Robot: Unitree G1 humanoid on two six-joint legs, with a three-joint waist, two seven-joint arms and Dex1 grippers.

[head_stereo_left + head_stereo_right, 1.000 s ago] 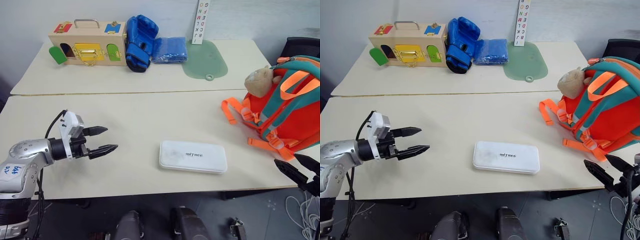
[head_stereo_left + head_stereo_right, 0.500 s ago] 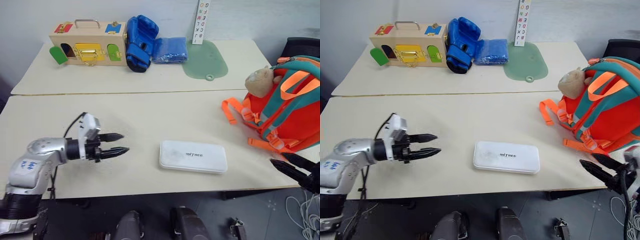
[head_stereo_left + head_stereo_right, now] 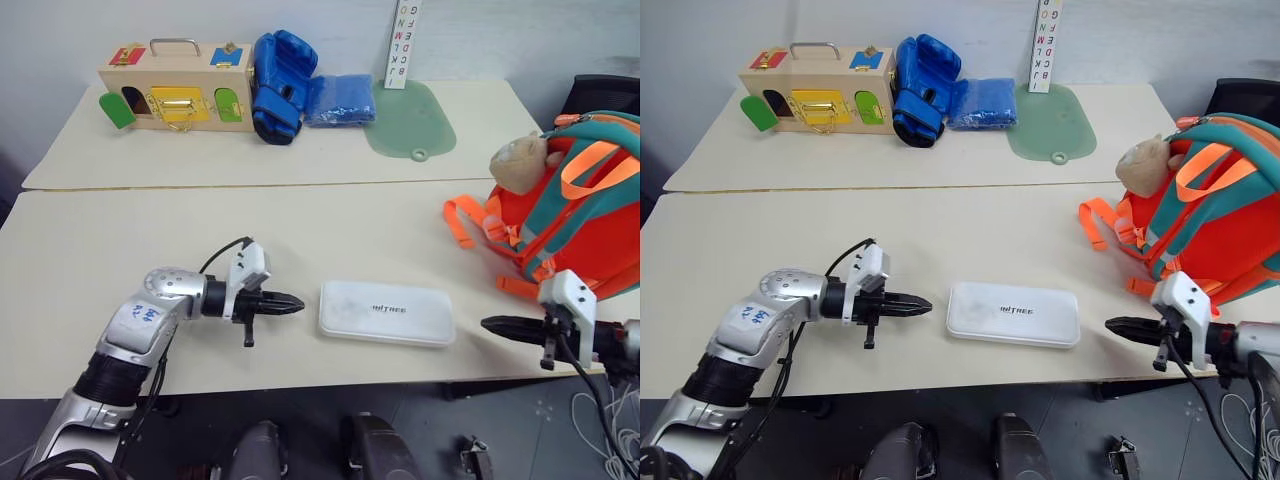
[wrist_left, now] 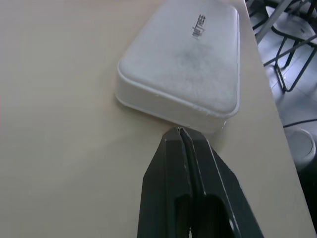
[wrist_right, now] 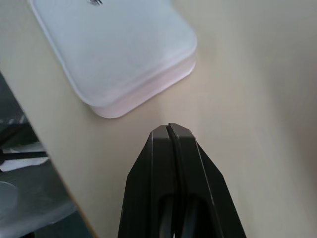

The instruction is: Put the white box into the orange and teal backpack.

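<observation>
- White box (image 3: pixel 386 313), a flat rectangular case with rounded corners and small dark lettering on its lid, lies flat near the front edge of the pale surface (image 3: pixel 300 230), untouched and in the same spot as a second ago.
- Left hand (image 3: pixel 294 306) has swung in from well out on the left and now points at the box's left end, just beside it; its black fingers, spread wide a second ago, are pressed together and hold nothing.
- Right hand (image 3: pixel 489 323) has come in from the front right corner and aims at the box's right end, a little apart from it; its fingers too have closed from wide open, with nothing between them.
- Both closed tips facing the box's two short ends suggests a squeeze or push between the hands rather than a pinch; the lift is not yet begun.
- Orange fabric backpack with teal trim (image 3: pixel 585 215), orange webbing straps and a tan plush toy, sits at the right edge, well apart from the box.
- Behind, a second surface carries a wooden box with coloured doors (image 3: pixel 176 84), a blue boxing glove (image 3: pixel 279 83), a folded blue cloth (image 3: pixel 339 99), a green mat (image 3: pixel 412 119) and a lettered strip (image 3: pixel 401 44).
</observation>
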